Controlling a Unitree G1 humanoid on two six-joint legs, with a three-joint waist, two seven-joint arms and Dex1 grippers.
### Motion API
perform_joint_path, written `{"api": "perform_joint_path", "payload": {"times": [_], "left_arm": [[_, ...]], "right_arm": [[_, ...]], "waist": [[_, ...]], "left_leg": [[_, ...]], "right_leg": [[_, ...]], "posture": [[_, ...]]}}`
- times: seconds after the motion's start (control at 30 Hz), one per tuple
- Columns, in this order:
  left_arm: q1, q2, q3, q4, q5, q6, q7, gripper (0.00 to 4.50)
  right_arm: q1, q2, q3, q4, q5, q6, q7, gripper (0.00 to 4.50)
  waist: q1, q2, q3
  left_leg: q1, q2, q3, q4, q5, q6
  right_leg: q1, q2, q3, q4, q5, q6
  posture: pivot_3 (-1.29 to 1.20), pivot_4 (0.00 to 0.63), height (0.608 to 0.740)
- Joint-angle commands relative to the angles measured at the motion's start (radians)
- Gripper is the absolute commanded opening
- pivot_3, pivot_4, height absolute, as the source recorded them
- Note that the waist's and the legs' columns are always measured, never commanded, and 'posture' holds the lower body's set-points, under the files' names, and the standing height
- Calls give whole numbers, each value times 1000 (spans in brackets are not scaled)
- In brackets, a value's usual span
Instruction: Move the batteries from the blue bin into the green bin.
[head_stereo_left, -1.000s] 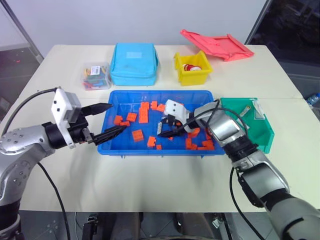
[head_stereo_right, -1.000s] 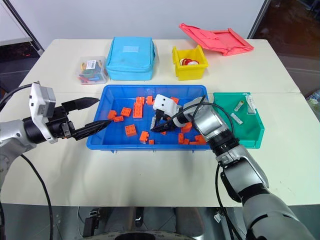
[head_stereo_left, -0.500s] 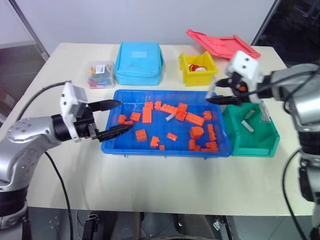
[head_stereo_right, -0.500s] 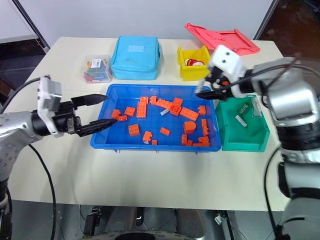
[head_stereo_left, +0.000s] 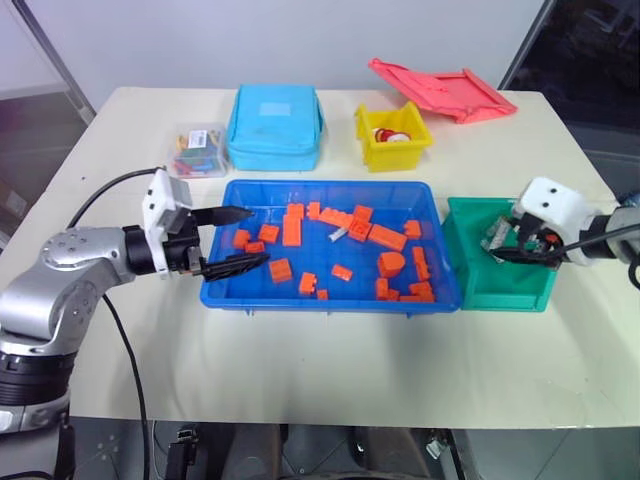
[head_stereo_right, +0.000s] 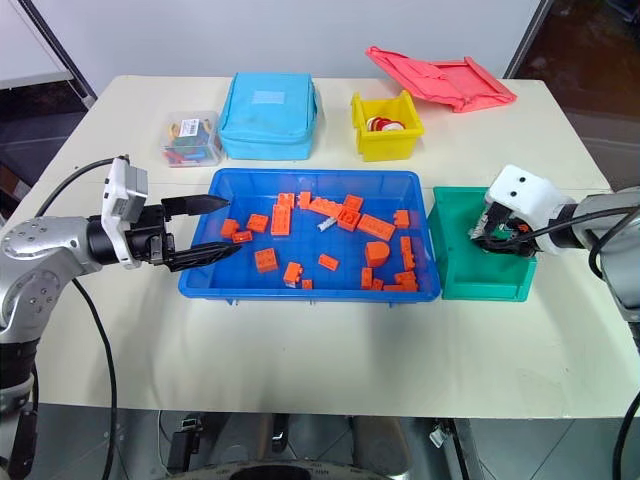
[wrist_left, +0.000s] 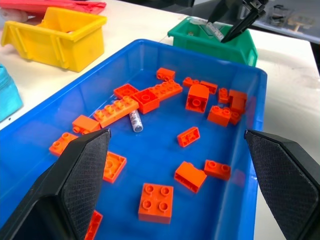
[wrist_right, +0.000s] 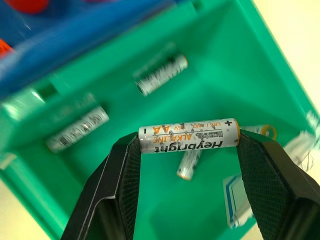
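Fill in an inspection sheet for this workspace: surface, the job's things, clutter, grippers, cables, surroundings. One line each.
Surface: cream table.
Job's things: blue bin holds orange blocks and one battery beside a long block; green bin right of it holds several batteries.
Clutter: yellow bin, light-blue zip case, clear box of coloured bits, red lid, all at the far edge.
Grippers: left gripper open, empty, over the blue bin's left end; right gripper over the green bin with a held battery spanning its fingertips.
Cables: black cable looping from the left wrist.
Surroundings: white wall behind.
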Motion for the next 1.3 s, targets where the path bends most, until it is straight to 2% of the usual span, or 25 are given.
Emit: {"api": "perform_joint_path", "payload": {"times": [0.03, 0.07, 0.23, 0.37, 0.53, 0.63, 0.8, 1.03, 1.3], "left_arm": [[-4, 9, 24, -21, 0, -15, -7, 4500], [1, 10, 29, -26, -1, -13, -6, 4500], [20, 17, 48, -40, -4, -5, 3, 4500], [36, 15, 66, -53, -7, 2, 23, 4500], [45, 4, 76, -75, -16, 14, 55, 4500], [60, 4, 91, -99, -27, 23, 75, 4500], [97, 1, 120, -151, -45, 41, 114, 4500], [163, -7, 163, -222, -76, 59, 176, 4500], [205, -13, 187, -261, -97, 64, 226, 4500]], "right_arm": [[-14, -13, -10, 27, -27, -50, -25, 4309], [-26, -9, -5, 35, -32, -56, -31, 4459], [-124, 33, 19, 51, -43, -60, -60, 4459], [-311, 256, 21, -36, 104, 120, -98, 4459], [-396, 513, 105, 2, 104, 151, -213, 4459], [-426, 664, 115, 91, 126, 160, -271, 4459], [-500, 820, 140, 301, 120, 110, -318, 4459], [-579, 887, 156, 575, 71, -37, -331, 4459], [-585, 897, 193, 655, 50, -69, -253, 4459]], "waist": [[1, 0, 0], [1, 0, 0], [-4, 0, 0], [-27, 0, 0], [-20, 0, 0], [-17, 0, 0], [-22, 0, 0], [-23, 0, 0], [-25, 0, 0]], "left_leg": [[0, 0, 0, 0, 0, 0], [0, 0, 0, 0, 0, 0], [0, 0, 0, 0, 0, 0], [0, 1, 0, 0, 0, 0], [0, 1, -3, 0, 0, 0], [-1, 0, -3, 0, 0, 0], [-1, -2, -2, 0, 0, 0], [0, -1, -2, 0, 0, 0], [0, -1, -2, 0, 0, 0]], "right_leg": [[0, 0, 0, 0, 0, 0], [0, 0, 0, 0, 0, 0], [0, 0, 0, 0, 0, 0], [0, 1, 0, 1, 0, 0], [0, 2, 0, 3, 0, 0], [0, 0, -1, 3, 0, 0], [0, -2, -1, 3, 0, 0], [-1, -1, -1, 4, 0, 0], [-1, -1, -1, 4, 0, 0]], "posture": [[0, 150, 740], [0, 150, 740], [0, 150, 740], [0, 150, 740], [0, 150, 740], [0, 150, 740], [0, 150, 740], [0, 150, 740], [0, 150, 740]]}}
